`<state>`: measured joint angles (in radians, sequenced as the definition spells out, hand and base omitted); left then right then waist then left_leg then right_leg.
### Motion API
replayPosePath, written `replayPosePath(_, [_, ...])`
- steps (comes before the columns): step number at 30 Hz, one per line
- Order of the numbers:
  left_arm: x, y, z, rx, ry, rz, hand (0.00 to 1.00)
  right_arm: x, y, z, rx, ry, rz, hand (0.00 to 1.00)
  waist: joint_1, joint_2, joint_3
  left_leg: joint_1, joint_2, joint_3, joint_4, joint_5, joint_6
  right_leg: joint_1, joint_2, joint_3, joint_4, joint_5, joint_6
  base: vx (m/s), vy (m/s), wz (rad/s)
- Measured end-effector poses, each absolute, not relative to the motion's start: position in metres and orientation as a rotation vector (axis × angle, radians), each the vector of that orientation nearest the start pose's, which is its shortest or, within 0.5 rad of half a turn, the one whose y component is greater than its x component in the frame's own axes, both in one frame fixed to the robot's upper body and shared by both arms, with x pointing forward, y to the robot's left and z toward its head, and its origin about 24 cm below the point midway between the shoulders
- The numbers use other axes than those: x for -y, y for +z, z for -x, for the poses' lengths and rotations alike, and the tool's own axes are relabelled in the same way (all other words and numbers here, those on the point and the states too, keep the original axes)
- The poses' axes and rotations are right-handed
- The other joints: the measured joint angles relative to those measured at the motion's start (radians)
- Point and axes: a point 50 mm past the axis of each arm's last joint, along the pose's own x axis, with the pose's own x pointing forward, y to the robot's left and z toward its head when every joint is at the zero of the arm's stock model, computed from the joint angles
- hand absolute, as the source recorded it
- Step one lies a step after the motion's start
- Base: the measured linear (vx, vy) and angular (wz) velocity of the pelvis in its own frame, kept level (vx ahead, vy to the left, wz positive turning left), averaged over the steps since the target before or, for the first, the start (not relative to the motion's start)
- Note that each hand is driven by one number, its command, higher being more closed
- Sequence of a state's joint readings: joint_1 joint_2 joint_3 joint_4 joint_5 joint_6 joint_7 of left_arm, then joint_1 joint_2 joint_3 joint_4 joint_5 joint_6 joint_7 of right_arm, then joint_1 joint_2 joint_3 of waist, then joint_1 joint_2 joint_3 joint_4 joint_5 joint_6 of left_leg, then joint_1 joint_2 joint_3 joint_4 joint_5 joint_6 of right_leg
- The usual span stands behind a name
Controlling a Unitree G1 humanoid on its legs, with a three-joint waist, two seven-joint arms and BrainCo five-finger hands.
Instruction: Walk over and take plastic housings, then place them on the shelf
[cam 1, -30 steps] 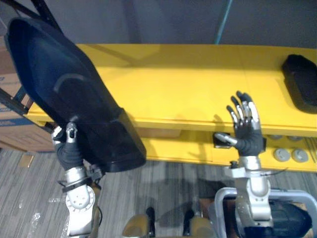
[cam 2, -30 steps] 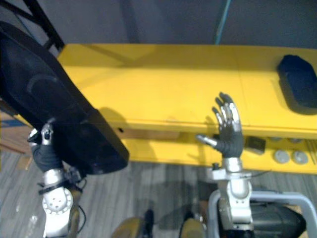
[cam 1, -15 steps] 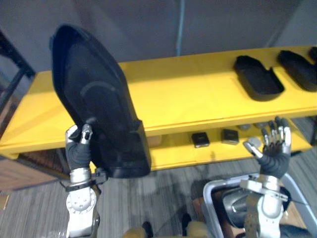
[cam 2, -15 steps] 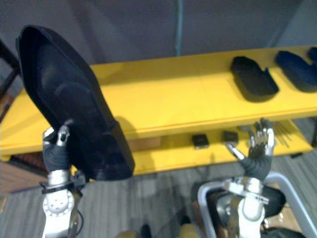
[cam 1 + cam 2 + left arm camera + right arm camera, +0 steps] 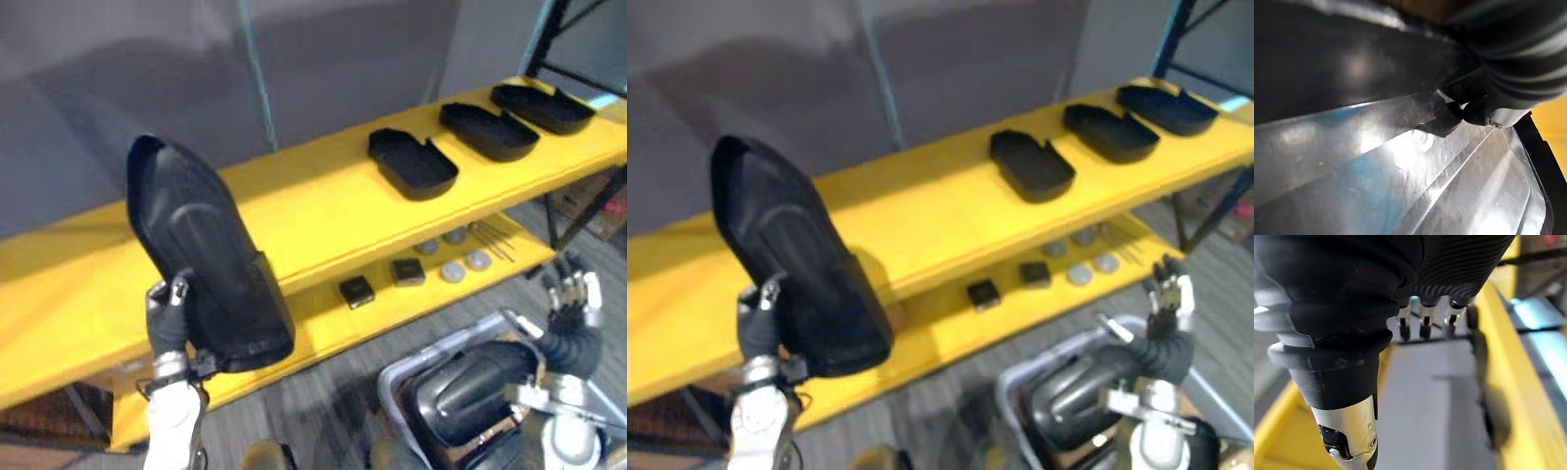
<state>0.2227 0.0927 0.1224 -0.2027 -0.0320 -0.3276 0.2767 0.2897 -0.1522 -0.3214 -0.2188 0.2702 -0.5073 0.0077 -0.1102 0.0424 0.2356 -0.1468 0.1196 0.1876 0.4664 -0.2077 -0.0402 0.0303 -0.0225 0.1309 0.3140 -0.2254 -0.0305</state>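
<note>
Plastic housing [image 5: 201,255], large, black: you have it upright at 9 o'clock, in front of the yellow shelf [image 5: 323,211]. It is clamped in your left hand [image 5: 168,315], thumb on its near face, fingers apparently curled behind. Shelved housings [image 5: 411,164], three, black: top deck, 1 to 2 o'clock. Right hand [image 5: 573,304]: 4 o'clock, fingers straight, holding nothing, beside a grey bin [image 5: 390,382] of dark housings.
</note>
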Motion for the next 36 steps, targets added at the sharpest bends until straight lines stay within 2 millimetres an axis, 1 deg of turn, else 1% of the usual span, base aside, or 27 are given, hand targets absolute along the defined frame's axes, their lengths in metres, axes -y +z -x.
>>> replayPosePath(1, [-0.217, 0.08, -0.199, 0.352, 0.429, -0.079, 1.0, 0.26, 0.101, -0.174, 0.53, -0.324, 0.069, 0.0, -0.001, 0.006, -0.004, 0.008, -0.009, -0.056, -0.142, 0.027, -0.029, 0.002, 0.007, 0.028, -0.003, 0.002, 0.02, 0.2, 0.125, -0.7])
replayPosePath(2, [-0.218, 0.081, -0.199, 0.358, 0.436, -0.084, 1.0, 0.261, 0.104, -0.176, 0.54, -0.315, 0.068, 0.0, -0.001, 0.01, -0.006, 0.009, -0.008, -0.075, -0.173, 0.037, -0.028, 0.001, 0.01, 0.042, -0.001, -0.002, 0.032, 0.27, 0.197, -0.94])
replayPosePath(3, [-0.221, 0.083, -0.2, 0.367, 0.452, -0.09, 1.0, 0.26, 0.109, -0.18, 0.562, -0.295, 0.075, 0.0, -0.001, 0.019, -0.012, 0.012, -0.007, -0.098, -0.208, 0.062, -0.022, -0.001, 0.016, 0.08, 0.006, -0.012, 0.048, 0.2, 0.176, -0.8])
replayPosePath(4, [-0.223, 0.084, -0.199, 0.37, 0.463, -0.095, 1.0, 0.26, 0.112, -0.183, 0.573, -0.286, 0.08, 0.0, 0.002, 0.026, -0.016, 0.019, -0.007, -0.097, -0.219, 0.084, -0.02, -0.006, 0.021, 0.104, 0.009, -0.018, 0.059, 0.27, 0.255, -1.12])
replayPosePath(5, [-0.228, 0.086, -0.199, 0.372, 0.477, -0.11, 1.0, 0.259, 0.114, -0.185, 0.584, -0.281, 0.079, 0.0, 0.006, 0.034, -0.021, 0.031, -0.011, -0.094, -0.22, 0.163, -0.027, -0.011, 0.019, 0.121, 0.012, -0.023, 0.08, 0.24, 0.271, -1.04])
replayPosePath(6, [-0.233, 0.089, -0.2, 0.383, 0.489, -0.129, 1.0, 0.255, 0.11, -0.186, 0.577, -0.276, 0.047, 0.0, 0.004, 0.02, -0.026, 0.043, -0.029, -0.066, -0.217, 0.154, -0.027, -0.01, -0.01, 0.103, 0.001, -0.017, 0.104, 0.21, 0.25, -0.79])
replayPosePath(7, [-0.235, 0.091, -0.202, 0.388, 0.491, -0.134, 1.0, 0.254, 0.108, -0.185, 0.568, -0.278, 0.032, 0.0, -0.002, 0.012, -0.029, 0.043, -0.04, -0.063, -0.227, 0.153, -0.022, -0.01, -0.028, 0.081, -0.012, -0.009, 0.117, 0.18, 0.245, -0.34])
replayPosePath(8, [-0.237, 0.098, -0.207, 0.404, 0.49, -0.147, 1.0, 0.25, 0.103, -0.183, 0.553, -0.287, 0.0, 0.0, -0.013, -0.01, -0.033, 0.052, -0.064, -0.043, -0.272, 0.166, -0.005, -0.017, -0.062, 0.041, -0.04, 0.019, 0.15, 0.12, 0.174, -0.17])
replayPosePath(9, [-0.239, 0.101, -0.209, 0.409, 0.499, -0.148, 1.0, 0.248, 0.102, -0.184, 0.553, -0.285, -0.011, 0.0, -0.011, -0.017, -0.032, 0.061, -0.069, -0.028, -0.296, 0.173, 0.001, -0.022, -0.071, 0.027, -0.055, 0.035, 0.156, 0.12, 0.194, -0.42])
replayPosePath(11, [-0.245, 0.106, -0.213, 0.394, 0.55, -0.148, 1.0, 0.238, 0.103, -0.19, 0.563, -0.254, -0.022, 0.0, -0.007, -0.029, -0.039, 0.074, -0.08, 0.016, -0.34, 0.182, 0.012, -0.024, -0.098, -0.051, -0.129, 0.093, 0.162, 0.08, 0.111, -0.5])
replayPosePath(13, [-0.246, 0.107, -0.219, 0.368, 0.566, -0.166, 1.0, 0.234, 0.103, -0.192, 0.564, -0.239, -0.01, 0.0, -0.009, -0.028, -0.038, 0.073, -0.088, 0.014, -0.346, 0.182, 0.013, -0.008, -0.106, -0.081, -0.172, 0.123, 0.161, 0.07, 0.061, -0.13])
replayPosePath(16, [-0.243, 0.107, -0.228, 0.311, 0.555, -0.17, 1.0, 0.232, 0.104, -0.194, 0.555, -0.234, 0.028, 0.0, -0.011, -0.028, -0.038, 0.075, -0.1, 0.009, -0.358, 0.185, 0.017, 0.006, -0.118, -0.119, -0.2, 0.128, 0.159, 0.03, 0.025, 0.1])
replayPosePath(19, [-0.248, 0.105, -0.237, 0.214, 0.548, -0.202, 1.0, 0.232, 0.104, -0.198, 0.534, -0.232, 0.026, 0.0, -0.013, -0.026, -0.038, 0.078, -0.101, 0.007, -0.37, 0.192, 0.019, 0.009, -0.118, -0.134, -0.214, 0.13, 0.156, -0.02, -0.01, -0.01])
replayPosePath(21, [-0.255, 0.103, -0.249, 0.15, 0.547, -0.232, 1.0, 0.235, 0.105, -0.199, 0.523, -0.221, 0.039, 0.0, -0.014, -0.025, -0.037, 0.08, -0.101, 0.008, -0.378, 0.199, 0.018, 0.01, -0.117, -0.136, -0.223, 0.133, 0.151, -0.05, -0.02, -0.04])
replayPosePath(23, [-0.269, 0.098, -0.266, 0.053, 0.555, -0.274, 1.0, 0.237, 0.105, -0.2, 0.504, -0.211, 0.053, 0.0, -0.019, -0.021, -0.037, 0.101, -0.103, 0.013, -0.408, 0.214, 0.019, 0.017, -0.117, -0.136, -0.229, 0.139, 0.145, -0.05, -0.001, -0.07])
replayPosePath(25, [-0.291, 0.09, -0.28, -0.076, 0.59, -0.305, 1.0, 0.237, 0.104, -0.201, 0.497, -0.191, 0.046, 0.0, -0.042, -0.018, -0.036, 0.124, -0.106, 0.02, -0.437, 0.227, 0.019, 0.027, -0.117, -0.133, -0.236, 0.143, 0.145, -0.05, 0.013, -0.09])
replayPosePath(26, [-0.297, 0.088, -0.284, -0.107, 0.598, -0.303, 1.0, 0.237, 0.103, -0.201, 0.495, -0.185, 0.039, 0.0, -0.047, -0.017, -0.036, 0.129, -0.106, 0.023, -0.445, 0.231, 0.019, 0.027, -0.117, -0.131, -0.236, 0.144, 0.144, -0.04, 0.014, -0.15])
replayPosePath(28, [-0.319, 0.078, -0.292, -0.252, 0.637, -0.282, 1.0, 0.238, 0.096, -0.202, 0.461, -0.162, 0.03, 0.0, -0.068, -0.014, -0.037, 0.155, -0.105, 0.044, -0.491, 0.25, 0.012, 0.022, -0.116, -0.115, -0.249, 0.145, 0.143, -0.04, 0.012, -0.23])
replayPosePath(29, [-0.321, 0.077, -0.293, -0.265, 0.639, -0.278, 1.0, 0.238, 0.095, -0.202, 0.458, -0.159, 0.032, 0.0, -0.07, -0.013, -0.037, 0.159, -0.105, 0.046, -0.497, 0.253, 0.011, 0.021, -0.115, -0.112, -0.25, 0.145, 0.143, -0.02, 0.009, -0.26])
replayPosePath(30, [-0.325, 0.07, -0.296, -0.325, 0.645, -0.258, 1.0, 0.24, 0.092, -0.201, 0.44, -0.157, 0.037, 0.0, -0.073, -0.011, -0.037, 0.17, -0.105, 0.06, -0.512, 0.26, 0.013, 0.02, -0.113, -0.101, -0.253, 0.147, 0.144, 0.01, 0.005, -0.2])
replayPosePath(32, [-0.326, 0.066, -0.302, -0.372, 0.642, -0.215, 1.0, 0.241, 0.088, -0.201, 0.423, -0.149, 0.043, 0.0, -0.08, -0.009, -0.038, 0.183, -0.105, 0.072, -0.526, 0.268, 0.013, 0.022, -0.112, -0.089, -0.254, 0.151, 0.145, 0.04, 0.005, -0.19])
replayPosePath(33, [-0.327, 0.067, -0.305, -0.389, 0.643, -0.209, 1.0, 0.241, 0.089, -0.201, 0.425, -0.135, 0.043, 0.0, -0.091, -0.007, -0.039, 0.182, -0.105, 0.073, -0.53, 0.269, 0.013, 0.022, -0.111, -0.088, -0.255, 0.155, 0.145, 0.05, 0.005, -0.09])
replayPosePath(36, [-0.326, 0.068, -0.312, -0.429, 0.65, -0.184, 1.0, 0.24, 0.09, -0.202, 0.426, -0.113, 0.04, 0.0, -0.106, -0.007, -0.039, 0.185, -0.102, 0.085, -0.533, 0.27, 0.013, 0.018, -0.108, -0.074, -0.255, 0.156, 0.143, 0.04, 0.003, -0.1])
